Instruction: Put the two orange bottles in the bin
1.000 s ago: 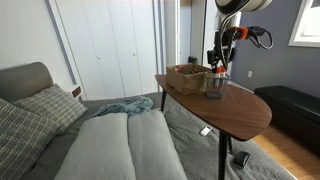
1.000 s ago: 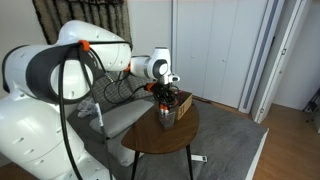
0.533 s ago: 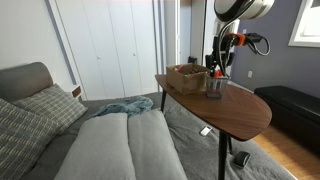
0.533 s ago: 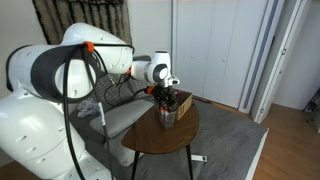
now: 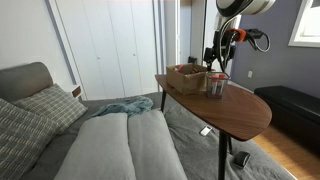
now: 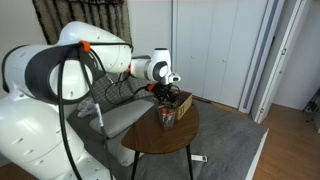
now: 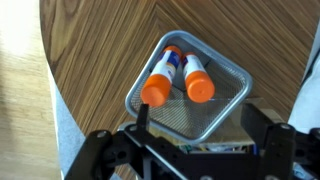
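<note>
In the wrist view both orange bottles lie inside the bin (image 7: 232, 72), a grey mesh container on the wooden table. One bottle (image 7: 158, 82) leans left and the other bottle (image 7: 196, 80) sits beside it, caps toward the camera. My gripper (image 7: 201, 125) hangs just above the bin, jaws open, holding nothing. Its left finger (image 7: 141, 116) and right finger (image 7: 264, 126) straddle the bin's near edge. In both exterior views the gripper (image 5: 215, 62) (image 6: 163, 94) hovers over the bin (image 5: 215, 86) (image 6: 167, 115).
A brown cardboard box (image 5: 186, 77) (image 6: 181, 103) stands right next to the bin on the oval wooden side table (image 5: 235, 112). A grey sofa with cushions (image 5: 110, 140) lies beside the table. White closet doors stand behind.
The jaws have gone from partly open to wider open, and both bottles now rest in the bin. The arm has hardly moved.
</note>
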Robot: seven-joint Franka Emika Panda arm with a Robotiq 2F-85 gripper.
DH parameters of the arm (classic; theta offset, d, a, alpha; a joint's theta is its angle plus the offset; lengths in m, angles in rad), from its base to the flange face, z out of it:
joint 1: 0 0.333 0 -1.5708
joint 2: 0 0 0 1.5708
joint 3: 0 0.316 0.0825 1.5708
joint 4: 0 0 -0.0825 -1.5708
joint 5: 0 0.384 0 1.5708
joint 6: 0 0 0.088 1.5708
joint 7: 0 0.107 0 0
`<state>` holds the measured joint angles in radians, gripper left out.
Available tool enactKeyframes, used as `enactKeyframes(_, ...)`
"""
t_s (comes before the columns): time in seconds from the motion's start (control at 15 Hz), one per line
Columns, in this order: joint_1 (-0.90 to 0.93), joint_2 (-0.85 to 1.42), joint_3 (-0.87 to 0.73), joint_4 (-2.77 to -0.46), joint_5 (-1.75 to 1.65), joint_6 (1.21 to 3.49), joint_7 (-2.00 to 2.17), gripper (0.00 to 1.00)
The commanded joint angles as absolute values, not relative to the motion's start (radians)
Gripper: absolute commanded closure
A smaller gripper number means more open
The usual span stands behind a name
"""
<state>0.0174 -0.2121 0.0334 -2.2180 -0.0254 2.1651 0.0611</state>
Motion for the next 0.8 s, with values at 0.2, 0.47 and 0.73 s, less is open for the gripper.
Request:
enactKeyframes(0.2,0.015,-0.359,0.008,-2.182,0.0,2.056,0.033,0.0)
enactKeyframes(0.47,0.015,-0.438,-0.004,-2.191,-0.004,1.969,0.009,0.0)
enactKeyframes(0.73,0.01,-0.402,0.009,-2.181,-0.022,2.004,0.038,0.0)
